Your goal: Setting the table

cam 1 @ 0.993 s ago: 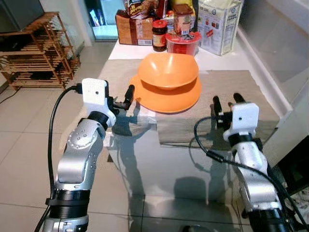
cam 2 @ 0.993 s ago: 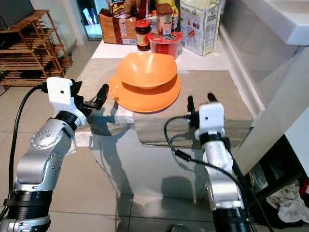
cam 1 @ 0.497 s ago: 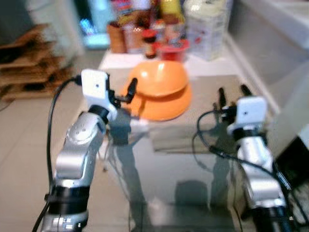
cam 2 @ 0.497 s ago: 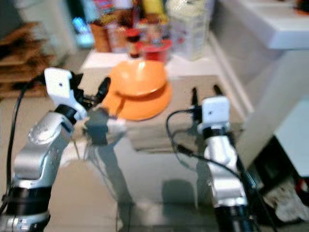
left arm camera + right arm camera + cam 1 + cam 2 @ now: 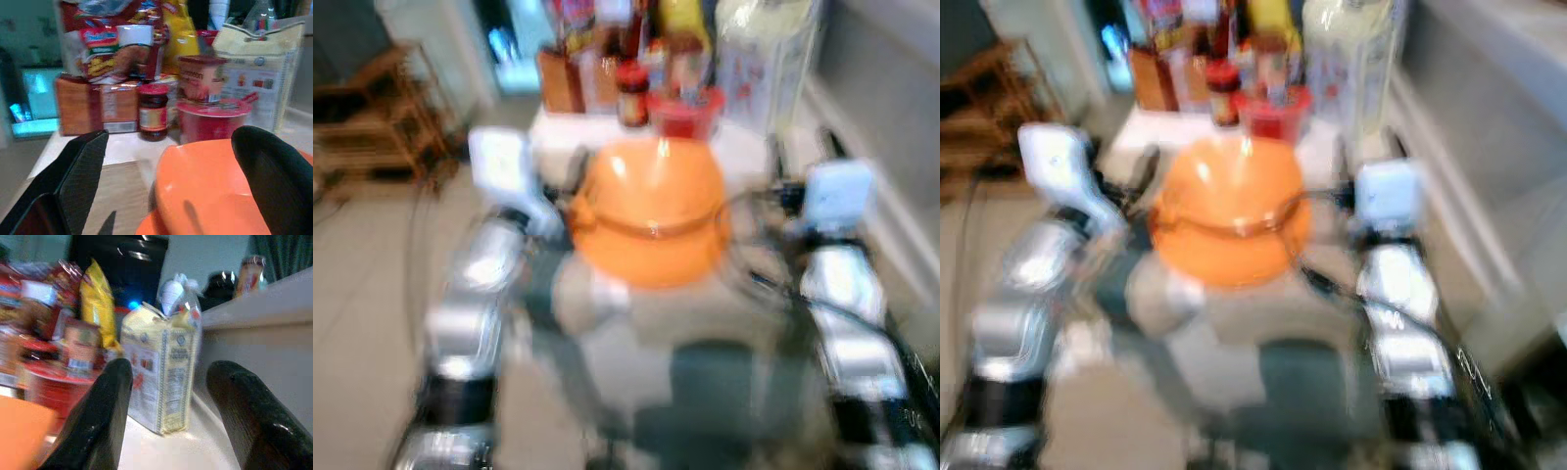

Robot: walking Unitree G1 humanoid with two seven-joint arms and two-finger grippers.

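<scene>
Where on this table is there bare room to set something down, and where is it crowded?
Bare room: the near end of the table, in front of the orange bowl on its plate. In the left wrist view, a bare strip beside the bowl before the jar. Crowded: the far end, with jar, red tub and bags.

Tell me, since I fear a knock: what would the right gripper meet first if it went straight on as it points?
Probably the pale flour bag. The right gripper, fingers open, points at it across bare white counter, with the orange bowl off to one side. Depth is unclear, so this is a guess.
</scene>
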